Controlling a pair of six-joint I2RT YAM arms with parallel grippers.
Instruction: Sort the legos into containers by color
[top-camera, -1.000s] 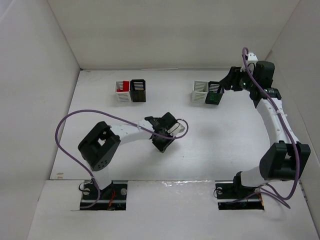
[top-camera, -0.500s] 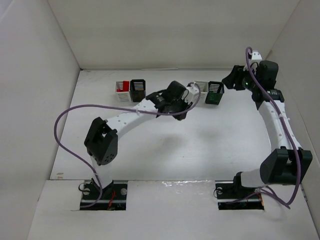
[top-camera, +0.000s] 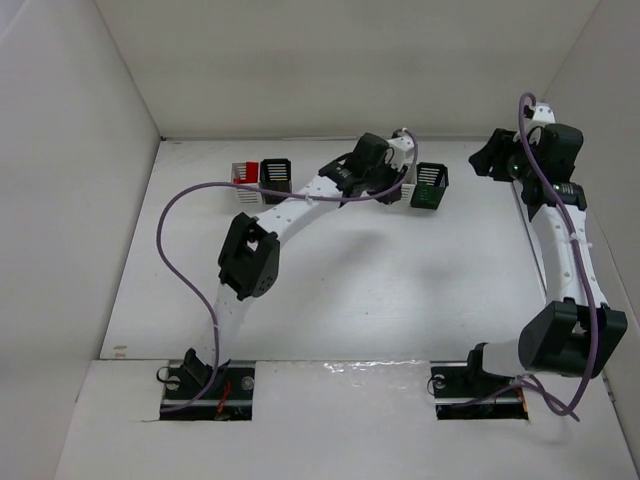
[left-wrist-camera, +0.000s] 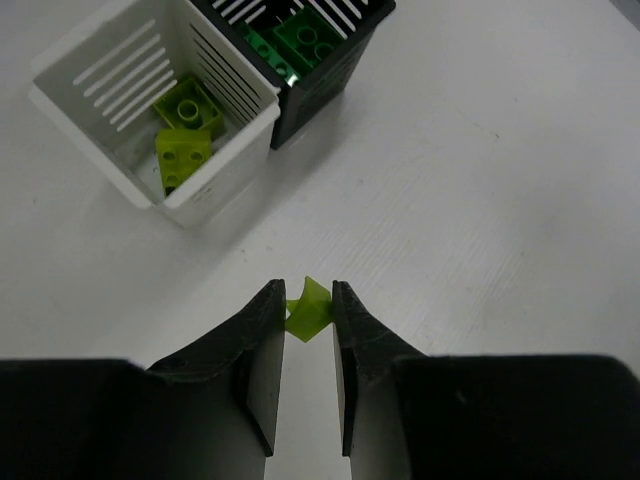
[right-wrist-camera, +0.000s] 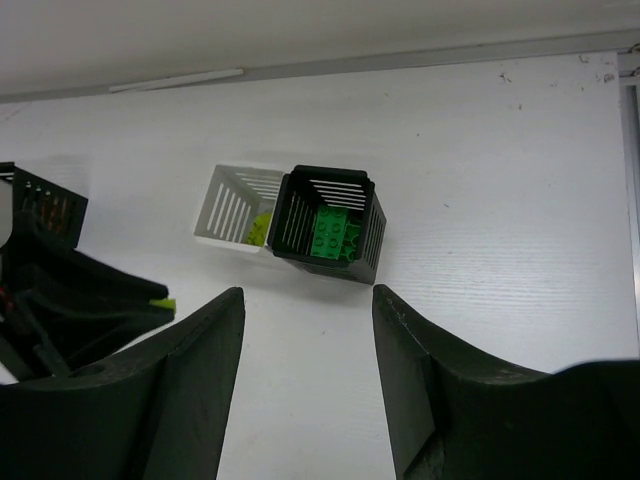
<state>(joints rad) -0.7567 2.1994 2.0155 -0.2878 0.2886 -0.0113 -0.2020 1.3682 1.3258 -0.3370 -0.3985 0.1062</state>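
The white surface (top-camera: 400, 290) is mostly bare. The left arm (top-camera: 300, 205) is stretched way out across it to the far right pair of bins, and the right arm (top-camera: 560, 250) stands off by the side wall.

Here's what matters: in the wrist view the small white slatted plastic bin (left-wrist-camera: 225, 165) sits ahead and to the left of the left gripper (left-wrist-camera: 308, 318), near it but not under it. That gripper is pinching a tiny yellow-green studded brick (left-wrist-camera: 308, 308). It's held corner-up, so I can't call its long axis, and it hangs over bare surface just short of the bin's near corner.

Two matching yellow-green bricks (left-wrist-camera: 185, 110) already lie in that bin. Touching it on the right is the black slatted bin (left-wrist-camera: 330, 80) holding green bricks (left-wrist-camera: 305, 35), so I reckon drifting right is how you'd botch this. The right gripper (right-wrist-camera: 307, 300) is spread wide with nothing in it and well back from both bins, so the left one's clearly closer.

Versus a second ago: the left arm was folded up mid-surface, half a second ago it was partway over, and now it's at the bins. The right arm was already off to the right and has shifted slightly toward the wall.
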